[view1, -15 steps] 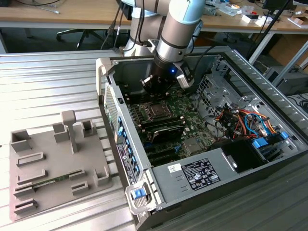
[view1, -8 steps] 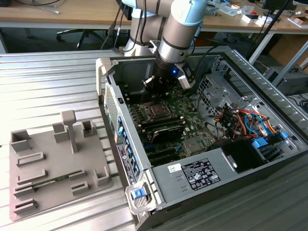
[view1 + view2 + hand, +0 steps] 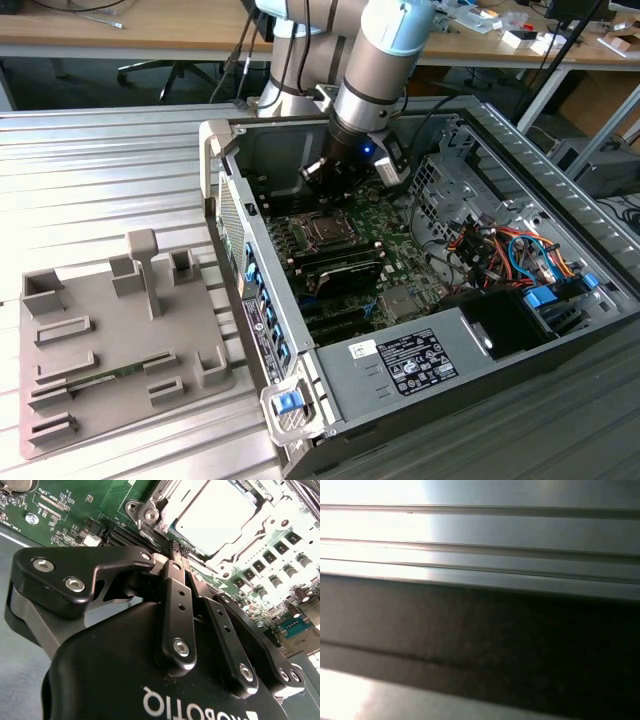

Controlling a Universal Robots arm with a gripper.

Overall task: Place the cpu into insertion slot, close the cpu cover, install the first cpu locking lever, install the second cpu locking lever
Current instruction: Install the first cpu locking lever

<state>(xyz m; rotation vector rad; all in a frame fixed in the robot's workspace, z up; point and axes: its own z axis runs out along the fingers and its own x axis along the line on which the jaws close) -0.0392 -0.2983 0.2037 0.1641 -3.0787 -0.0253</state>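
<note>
Inside the open PC case (image 3: 455,300), which lies on its side on a ribbed metal surface (image 3: 90,170), the arm reaches down toward the green board (image 3: 385,235). The pincer (image 3: 179,549) hangs just above the socket area, close to the far edge of the slot (image 3: 326,232), and its two black fingers (image 3: 175,592) are pressed together with nothing between them.

The cpu (image 3: 220,512) already sits in the slot; in the second wrist view its pale silvery face shows flat in the middle of the socket. The cover (image 3: 172,505) looks folded down around it, its metal frame running along the chip's edges with the chip showing through the cut-out. A thin metal bar runs along the socket edge right by the fingertips, could be a lever, but I can't tell whether it's latched.

From the exterior view, the socket is toward the back of the board, with long black memory slots (image 3: 345,268) just in front of it. Off to the exterior view's left of the case there's a grey fixture tray (image 3: 110,340) with raised blocks on it. The first wrist view gets ribbed metal (image 3: 480,555) up close.
</note>
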